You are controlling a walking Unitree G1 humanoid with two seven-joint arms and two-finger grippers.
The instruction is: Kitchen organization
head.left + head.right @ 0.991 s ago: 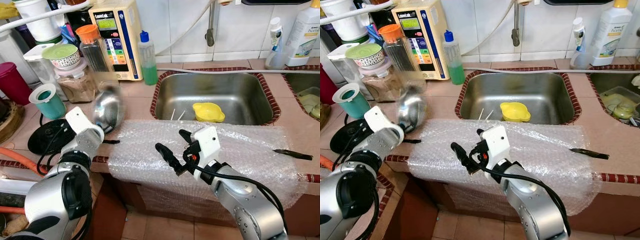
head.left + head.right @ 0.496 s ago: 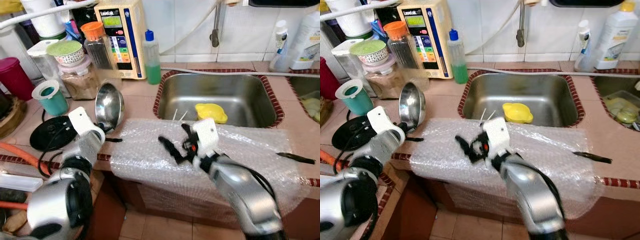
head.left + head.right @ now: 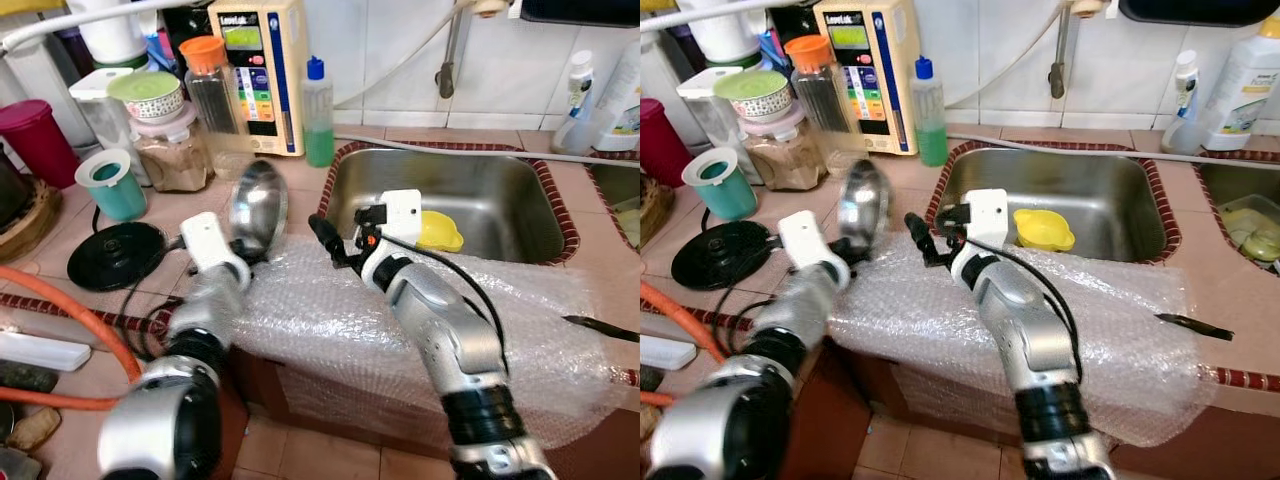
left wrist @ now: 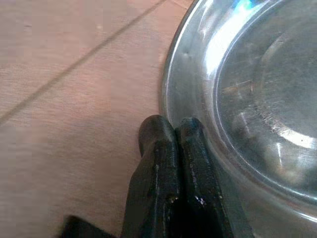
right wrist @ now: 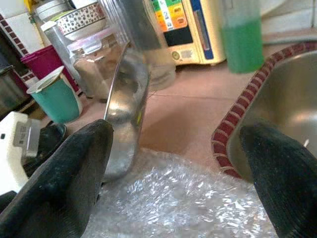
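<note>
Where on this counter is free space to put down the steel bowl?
Free: the bubble wrap sheet before the steel sink, and pink tile beside the green soap bottle. Crowded: the back-left corner around the teal cup and jars.

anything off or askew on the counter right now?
Yes. The steel bowl stands on edge, pinched at its rim by the left gripper. Bubble wrap drapes over the counter's front edge by the sink. The right gripper hovers open nearby.

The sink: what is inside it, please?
Inside the sink lies a yellow dish. The right gripper and its arm cover the near left part, so anything there is hidden.
</note>
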